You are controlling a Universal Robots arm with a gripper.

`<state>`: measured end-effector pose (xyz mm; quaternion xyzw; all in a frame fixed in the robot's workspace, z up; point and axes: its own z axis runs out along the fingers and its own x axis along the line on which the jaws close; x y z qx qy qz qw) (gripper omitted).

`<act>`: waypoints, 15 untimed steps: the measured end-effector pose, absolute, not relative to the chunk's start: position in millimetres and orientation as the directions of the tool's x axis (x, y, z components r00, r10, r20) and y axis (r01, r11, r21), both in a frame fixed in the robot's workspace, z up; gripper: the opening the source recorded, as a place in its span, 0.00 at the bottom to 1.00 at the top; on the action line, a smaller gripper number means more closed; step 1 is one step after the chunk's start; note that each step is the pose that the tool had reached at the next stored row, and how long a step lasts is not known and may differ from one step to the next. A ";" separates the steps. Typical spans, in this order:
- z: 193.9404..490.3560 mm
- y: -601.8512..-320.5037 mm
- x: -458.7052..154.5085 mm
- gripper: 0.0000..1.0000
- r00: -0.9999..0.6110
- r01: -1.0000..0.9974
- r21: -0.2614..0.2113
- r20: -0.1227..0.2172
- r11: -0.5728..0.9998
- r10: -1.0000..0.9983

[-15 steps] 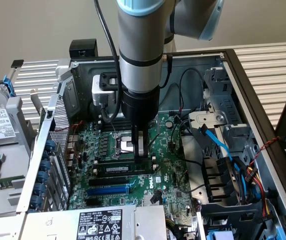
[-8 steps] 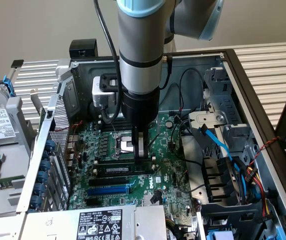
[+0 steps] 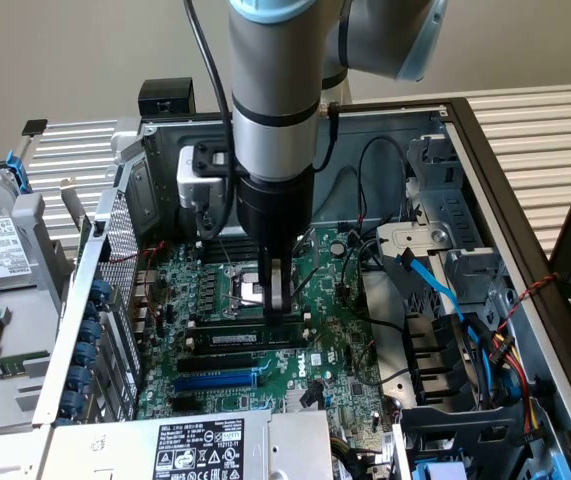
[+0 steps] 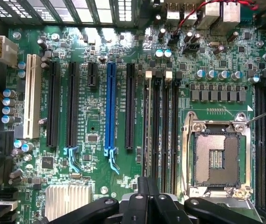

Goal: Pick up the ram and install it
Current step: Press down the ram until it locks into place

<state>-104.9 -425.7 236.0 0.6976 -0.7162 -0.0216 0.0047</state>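
Down inside the open computer case, the arm's black hand (image 3: pixel 278 292) stood closed, holding nothing, over the green motherboard (image 3: pixel 335 350). The long dark-green ram stick (image 3: pixel 246 337) sat in a black memory slot just below its fingertips.

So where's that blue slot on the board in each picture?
Exterior view: the blue expansion slot lies on the motherboard between black slots, towards the near edge.
Wrist view: the blue expansion slot runs between long black slots.
Shared landmark: the silver-framed CPU socket, beyond the memory slots.
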 end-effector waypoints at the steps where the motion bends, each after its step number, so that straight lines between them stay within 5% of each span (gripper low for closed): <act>1: 236.5 -425.7 -107.9 0.11 -0.027 -0.999 0.033 -0.024 0.026 -0.999; 15: 236.7 -425.6 -161.4 0.11 -0.025 -0.999 0.020 -0.031 0.025 -0.999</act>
